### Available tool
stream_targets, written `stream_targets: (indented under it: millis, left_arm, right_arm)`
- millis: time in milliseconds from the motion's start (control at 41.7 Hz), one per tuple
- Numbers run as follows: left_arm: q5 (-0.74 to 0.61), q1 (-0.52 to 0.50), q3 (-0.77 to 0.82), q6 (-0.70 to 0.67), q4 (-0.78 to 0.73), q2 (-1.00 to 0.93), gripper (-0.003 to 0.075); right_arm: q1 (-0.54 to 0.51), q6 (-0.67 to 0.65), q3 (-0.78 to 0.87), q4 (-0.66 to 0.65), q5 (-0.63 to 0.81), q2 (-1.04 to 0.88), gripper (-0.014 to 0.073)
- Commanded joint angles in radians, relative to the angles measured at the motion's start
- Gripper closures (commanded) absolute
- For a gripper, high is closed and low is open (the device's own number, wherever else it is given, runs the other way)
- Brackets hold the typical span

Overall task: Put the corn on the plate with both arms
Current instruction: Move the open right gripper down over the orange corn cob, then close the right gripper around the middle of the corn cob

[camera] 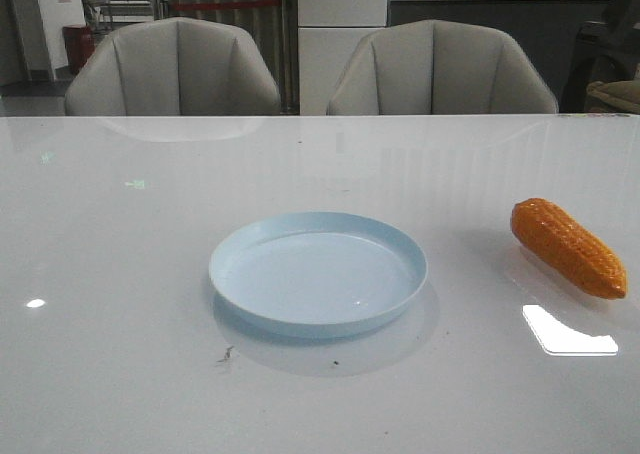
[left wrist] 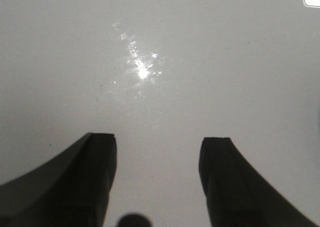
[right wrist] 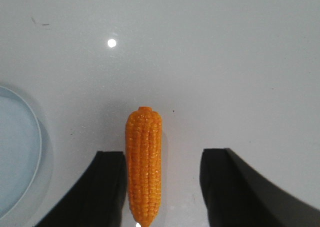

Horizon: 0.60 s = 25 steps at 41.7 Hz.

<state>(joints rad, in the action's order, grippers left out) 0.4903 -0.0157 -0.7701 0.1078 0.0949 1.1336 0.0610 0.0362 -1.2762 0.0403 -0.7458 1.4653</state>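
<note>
1. Plate [camera: 318, 272] sits mid-table [camera: 120, 274]; corn [camera: 568, 246] lies well apart to its right, near the frame's right edge.
2. Right gripper [right wrist: 162, 187] spread wide, holding nothing; corn lies between its fingers, nearer one.
3. Left gripper [left wrist: 157, 182] likewise agape over bare glossy tabletop.
4. Neither arm shows in the front view.
5. Corn: orange, tapered, bumpy kernel rows. Plate: pale blue, shallow, low rim.

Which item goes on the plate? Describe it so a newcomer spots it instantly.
Start at the white table and find the pale blue plate near its middle. Look to the plate's right, near the table's right edge: the corn lies there on its side, apart from the plate. It is the only orange, bumpy, tapered thing in sight.
</note>
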Motion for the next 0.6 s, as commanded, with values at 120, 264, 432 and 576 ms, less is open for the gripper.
stream_targets:
  millis: [120,264,432,576]
  left_arm:
    - [-0.052,0.001,-0.026,-0.009,0.013,-0.023,0.0287]
    - [-0.052,0.001,-0.026,-0.009,0.017,-0.023,0.0287]
    - [-0.052,0.001,-0.026,-0.009,0.028,-0.023,0.0287]
    - [-0.052,0.001,-0.026,-0.009,0.031,-0.023,0.0287]
  right_arm:
    - [-0.005,0.003,-0.205,-0.015,-0.072,0.168,0.0122]
    - [-0.005,0.052,-0.279,-0.012,-0.126,0.281,0.0101]
    - [-0.005,0.055,-0.323,-0.011,-0.170,0.382,0.0101]
    - [0.001,0.056,-0.328,0.020,-0.176,0.436,0.0101]
